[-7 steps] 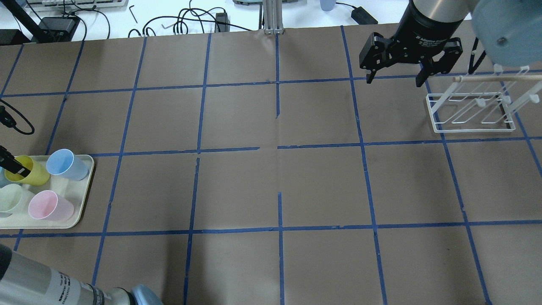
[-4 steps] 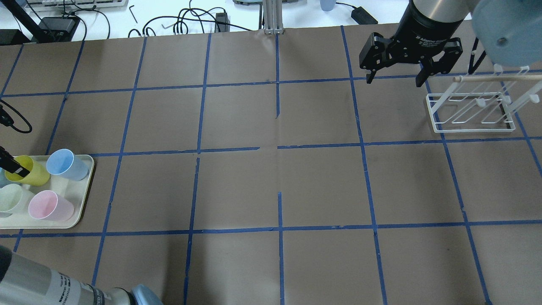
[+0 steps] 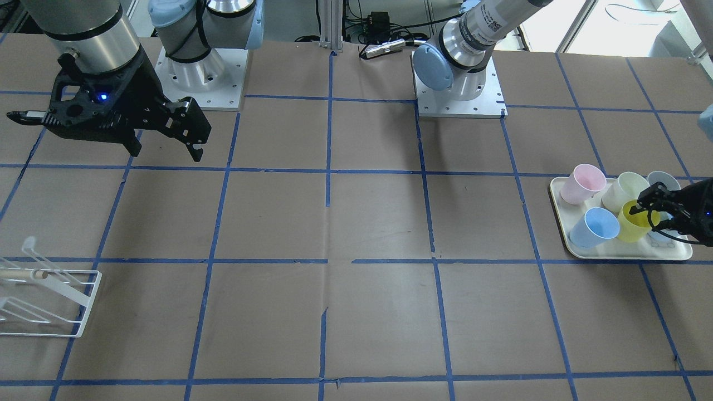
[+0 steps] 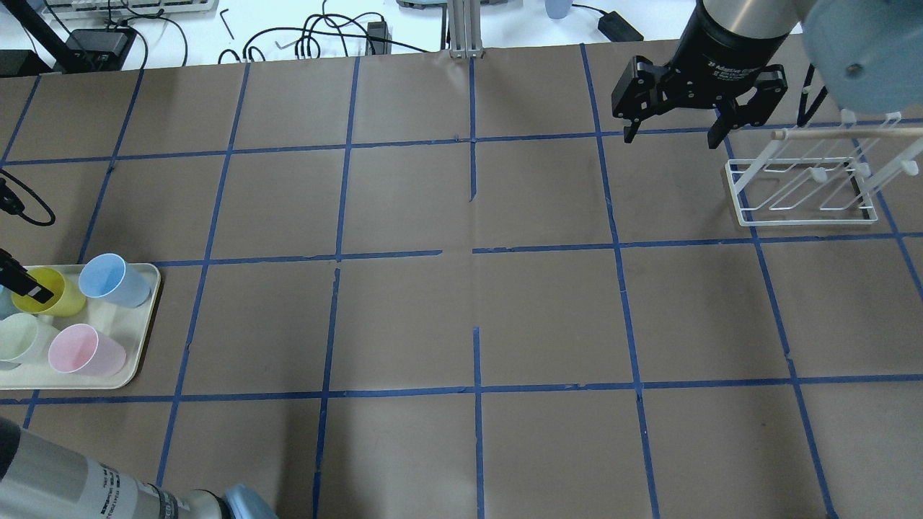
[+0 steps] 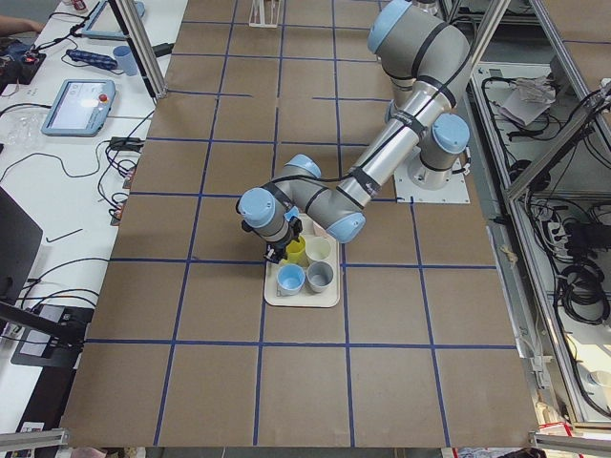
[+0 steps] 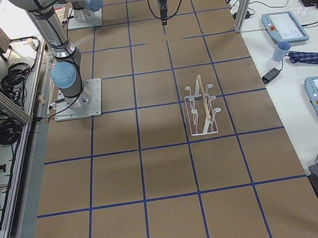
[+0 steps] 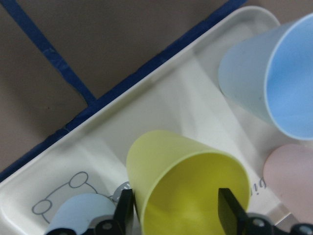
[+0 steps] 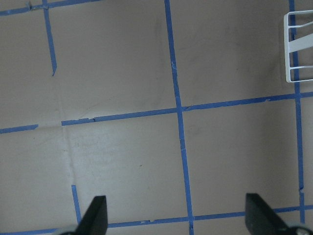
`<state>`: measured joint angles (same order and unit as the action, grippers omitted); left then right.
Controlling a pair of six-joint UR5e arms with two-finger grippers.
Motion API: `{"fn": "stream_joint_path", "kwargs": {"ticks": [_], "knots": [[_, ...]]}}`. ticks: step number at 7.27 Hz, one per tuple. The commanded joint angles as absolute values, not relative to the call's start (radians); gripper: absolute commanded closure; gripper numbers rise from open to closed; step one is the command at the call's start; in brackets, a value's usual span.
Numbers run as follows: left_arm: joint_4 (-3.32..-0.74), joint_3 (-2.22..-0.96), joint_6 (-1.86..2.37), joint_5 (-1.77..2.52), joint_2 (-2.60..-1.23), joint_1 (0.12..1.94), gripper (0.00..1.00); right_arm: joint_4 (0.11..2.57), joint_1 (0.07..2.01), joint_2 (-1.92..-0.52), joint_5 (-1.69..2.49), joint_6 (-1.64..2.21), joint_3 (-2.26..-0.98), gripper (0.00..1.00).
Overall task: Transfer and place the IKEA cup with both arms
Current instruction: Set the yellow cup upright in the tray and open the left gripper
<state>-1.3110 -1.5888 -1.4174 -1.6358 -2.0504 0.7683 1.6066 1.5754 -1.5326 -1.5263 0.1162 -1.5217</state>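
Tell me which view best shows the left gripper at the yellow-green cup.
Left wrist-mounted: the left gripper straddles the IKEA cup wall, one finger inside. Front-facing and overhead show it small, exterior left tiny; the others, nothing.

In the left wrist view the left gripper (image 7: 175, 211) is cut off by the bottom edge. Only two fingertips (image 7: 228, 208) are shown, one outside and one inside the IKEA cup (image 7: 166, 166), whose near rim is also cropped. The wall is not pinched. A light blue cup (image 7: 73, 218) beside it is cropped as well. In the overhead view the gripper's body and the left end of the tray (image 4: 140, 331) are lost past the frame's left edge. In the front-facing view the rack (image 3: 28, 274) is cut by the frame edge, and a grey-blue cup (image 3: 664, 179) is partly hidden behind the gripper.
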Motion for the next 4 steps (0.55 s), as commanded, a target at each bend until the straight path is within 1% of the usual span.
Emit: {"fn": "stream_joint_path", "kwargs": {"ticks": [1, 2, 3, 4], "knots": [[-1.312, -1.585, -1.42, -1.637, -2.049, 0.765, 0.34, 1.606, 1.575, -1.532, -1.526, 0.117, -1.523, 0.0], [-1.312, -1.577, -1.424, -1.637, -2.055, 0.767, 0.44, 1.606, 1.575, -1.532, -1.528, 0.117, -1.523, 0.0], [-1.312, -1.575, -1.419, -1.64, -2.051, 0.767, 0.42, 1.606, 1.575, -1.532, -1.528, 0.117, -1.523, 0.0], [-1.312, -1.574, -1.417, -1.641, -2.045, 0.767, 0.28, 1.606, 1.575, -1.532, -1.528, 0.117, -1.523, 0.0]]}}
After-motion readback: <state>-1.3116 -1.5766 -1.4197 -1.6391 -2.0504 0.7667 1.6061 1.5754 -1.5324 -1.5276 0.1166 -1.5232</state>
